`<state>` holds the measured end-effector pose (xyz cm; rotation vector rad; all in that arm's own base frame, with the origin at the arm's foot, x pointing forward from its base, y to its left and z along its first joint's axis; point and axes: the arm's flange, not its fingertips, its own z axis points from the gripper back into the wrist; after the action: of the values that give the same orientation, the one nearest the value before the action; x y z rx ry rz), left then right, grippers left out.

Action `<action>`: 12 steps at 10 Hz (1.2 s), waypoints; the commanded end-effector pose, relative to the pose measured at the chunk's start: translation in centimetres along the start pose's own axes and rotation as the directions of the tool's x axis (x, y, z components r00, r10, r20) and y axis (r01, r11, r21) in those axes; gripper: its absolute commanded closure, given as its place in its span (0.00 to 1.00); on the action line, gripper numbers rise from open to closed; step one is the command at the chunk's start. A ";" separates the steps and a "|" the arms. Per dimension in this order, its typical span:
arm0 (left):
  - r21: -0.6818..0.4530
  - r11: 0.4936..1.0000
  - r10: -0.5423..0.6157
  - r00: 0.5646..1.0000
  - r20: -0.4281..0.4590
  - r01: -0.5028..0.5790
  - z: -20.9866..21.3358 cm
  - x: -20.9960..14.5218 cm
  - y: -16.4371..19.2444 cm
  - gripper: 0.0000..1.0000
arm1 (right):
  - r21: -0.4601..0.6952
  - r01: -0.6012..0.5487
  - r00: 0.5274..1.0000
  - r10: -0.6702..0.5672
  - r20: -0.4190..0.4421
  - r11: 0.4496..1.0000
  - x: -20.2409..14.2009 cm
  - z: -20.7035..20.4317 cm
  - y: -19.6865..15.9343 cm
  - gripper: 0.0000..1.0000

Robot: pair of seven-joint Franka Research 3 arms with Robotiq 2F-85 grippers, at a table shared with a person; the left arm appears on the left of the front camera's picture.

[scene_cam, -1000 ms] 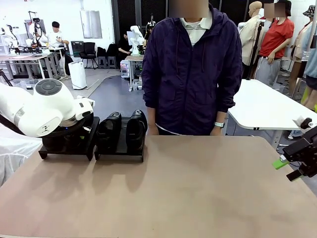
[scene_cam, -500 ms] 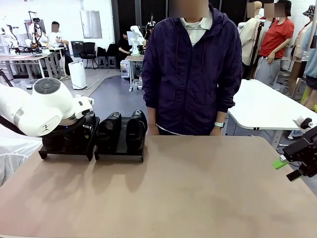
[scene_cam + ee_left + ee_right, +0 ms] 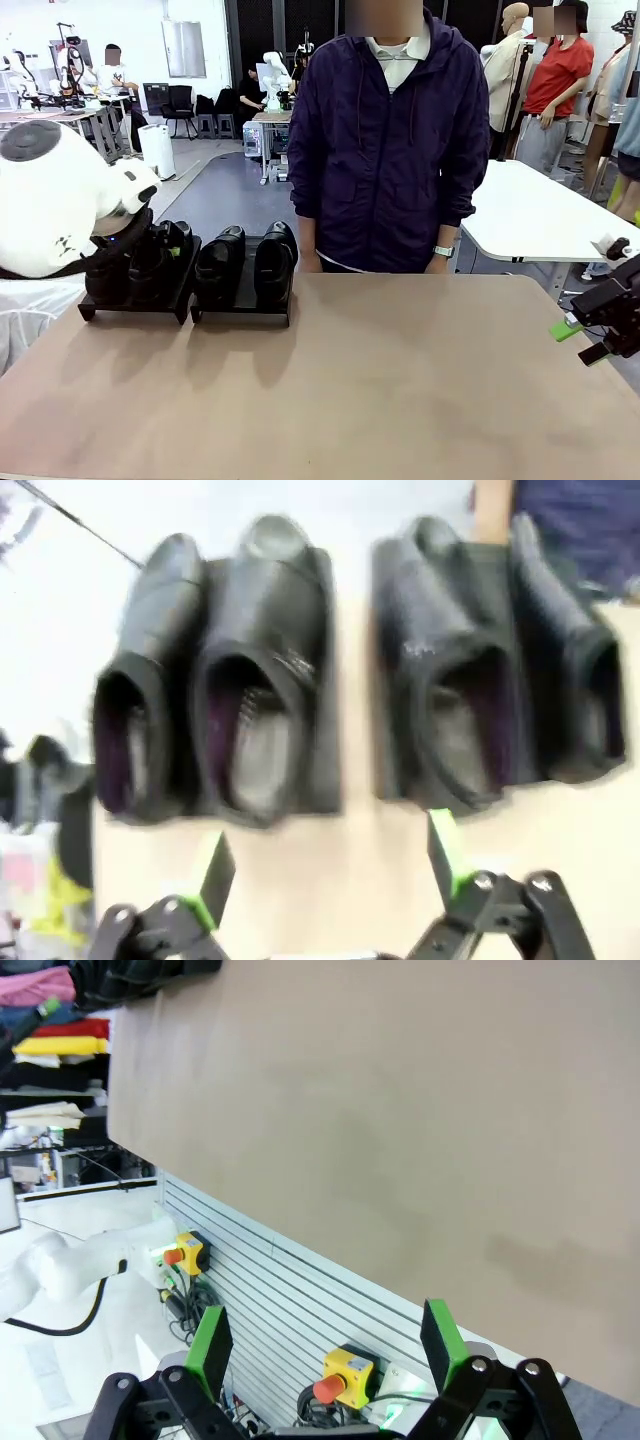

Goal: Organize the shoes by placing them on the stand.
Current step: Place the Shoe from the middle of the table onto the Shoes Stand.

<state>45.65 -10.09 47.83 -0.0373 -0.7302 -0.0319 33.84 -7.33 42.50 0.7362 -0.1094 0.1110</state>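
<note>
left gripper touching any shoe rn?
Apart. In the left wrist view the left gripper is open, with bare table between its fingertips and the nearest shoe.

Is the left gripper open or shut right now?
Open. In its wrist view the left gripper shows green-padded fingers spread wide with nothing between them, hanging above the four shoes on the stand.

My front camera sits high above the table's point(image 3: 400, 380) near edge, facing twelve o'clock across it to the person point(image 3: 385, 140). My left wrist camera looks steeply down from close above the shoes point(image 3: 250, 680) on the stand point(image 3: 325, 780), the same group that sits at ten o'clock in the front view point(image 3: 235, 262). My right wrist camera hangs off the table's edge, facing its top point(image 3: 400, 1110) and the slatted panel point(image 3: 290, 1310) below.
</note>
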 end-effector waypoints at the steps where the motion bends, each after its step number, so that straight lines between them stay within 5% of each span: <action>1: -0.191 0.980 -0.075 0.994 -0.073 0.060 8.7 -3.6 1.8 0.00 | 0.030 -0.026 1.000 0.025 0.017 0.999 0.1 0.0 0.0 0.00; 2: -0.384 0.905 -0.225 0.972 -0.073 0.181 11.9 -6.3 1.8 0.00 | 0.030 -0.026 1.000 0.025 0.017 0.999 0.1 0.0 0.0 0.00; 4: -0.579 0.764 -0.390 0.919 -0.062 0.285 14.4 -9.7 2.7 0.00 | 0.030 -0.026 1.000 0.025 0.017 0.999 0.1 0.0 0.0 0.00; 5: -0.613 0.753 -0.422 0.890 -0.173 0.237 13.5 -9.8 3.9 0.00 | 0.030 -0.026 1.000 0.025 0.017 0.999 0.1 0.0 0.0 0.00; 7: -0.560 0.825 -0.377 0.816 -0.439 0.080 10.2 -9.9 7.5 0.00 | 0.030 -0.026 1.000 0.025 0.017 0.999 0.1 0.0 0.0 0.00; 8: -0.553 0.830 -0.417 0.731 -0.540 0.065 8.6 -10.5 8.6 0.00 | 0.030 -0.026 1.000 0.025 0.017 0.999 0.1 0.0 0.0 0.00; 9: -0.521 0.854 -0.367 0.719 -0.591 0.008 7.6 -11.1 9.5 0.00 | 0.030 -0.026 1.000 0.025 0.017 0.999 0.1 0.0 0.0 0.00; 11: -0.560 0.828 -0.318 0.792 -0.521 -0.036 7.6 -11.6 10.1 0.00 | 0.030 -0.026 1.000 0.025 0.017 0.999 0.1 0.0 0.0 0.00; 12: -0.512 0.859 -0.325 0.738 -0.591 -0.032 6.7 -13.2 10.9 0.00 | 0.030 -0.026 1.000 0.025 0.017 0.999 0.1 0.0 0.0 0.00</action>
<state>32.36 1.22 43.94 -0.4484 0.0174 -0.3662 33.85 -7.34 42.53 0.7361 -0.1097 0.1114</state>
